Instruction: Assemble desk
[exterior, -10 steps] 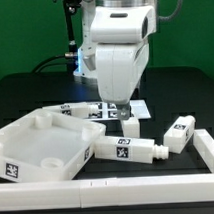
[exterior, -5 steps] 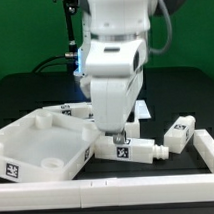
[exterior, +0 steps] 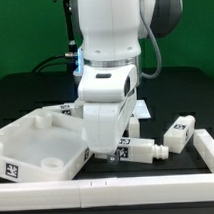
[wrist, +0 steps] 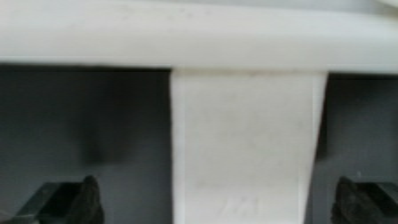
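One leg (wrist: 249, 140) lies within the wide-spread claw (wrist: 199, 200).

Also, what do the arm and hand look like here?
The arm is bulky, with glossy white rounded shells, a dark grey cap on one joint and a blue light at its side. A thin black cable trails behind. The hand has a blocky white body and two dark fingers. No markings are legible.

Black table (exterior: 185, 92), green backdrop (exterior: 23, 38) behind; white rail (exterior: 147, 175) along the near edge, turning up the exterior view's right
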Motion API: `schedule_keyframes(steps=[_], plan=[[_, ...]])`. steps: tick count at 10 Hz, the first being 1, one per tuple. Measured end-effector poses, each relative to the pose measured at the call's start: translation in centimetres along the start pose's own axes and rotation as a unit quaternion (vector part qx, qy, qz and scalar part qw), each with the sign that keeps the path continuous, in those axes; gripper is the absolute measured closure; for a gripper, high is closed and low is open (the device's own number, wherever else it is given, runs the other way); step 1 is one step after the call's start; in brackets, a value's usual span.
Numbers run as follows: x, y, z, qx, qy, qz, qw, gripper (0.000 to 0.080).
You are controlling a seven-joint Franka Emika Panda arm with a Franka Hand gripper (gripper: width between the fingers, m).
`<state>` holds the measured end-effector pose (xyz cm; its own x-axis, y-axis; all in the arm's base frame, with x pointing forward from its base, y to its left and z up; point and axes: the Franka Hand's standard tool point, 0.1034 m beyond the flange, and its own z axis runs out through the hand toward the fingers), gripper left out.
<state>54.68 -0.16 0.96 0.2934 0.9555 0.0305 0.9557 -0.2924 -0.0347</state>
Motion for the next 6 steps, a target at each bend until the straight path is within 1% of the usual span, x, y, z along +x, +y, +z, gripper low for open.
schedule_keyframes(steps=[1,3,4,5,6], plan=[[-0.01,0.01,-0.03,0.000,0.000,0.000,1.000,0.0150],[-0.03,-0.02,0.01,0.000,-0.001,0.000,1.000,0.0407],[-0.03,-0.03,0.02,0.000,-0.001,0.000,1.000,0.0407],[-0.03,-0.03,0.01,0.000,-0.001,0.000,1.000,0.0517],[0.01,-0.04,0.01,0.000,0.000,0.000,1.000,0.0517]])
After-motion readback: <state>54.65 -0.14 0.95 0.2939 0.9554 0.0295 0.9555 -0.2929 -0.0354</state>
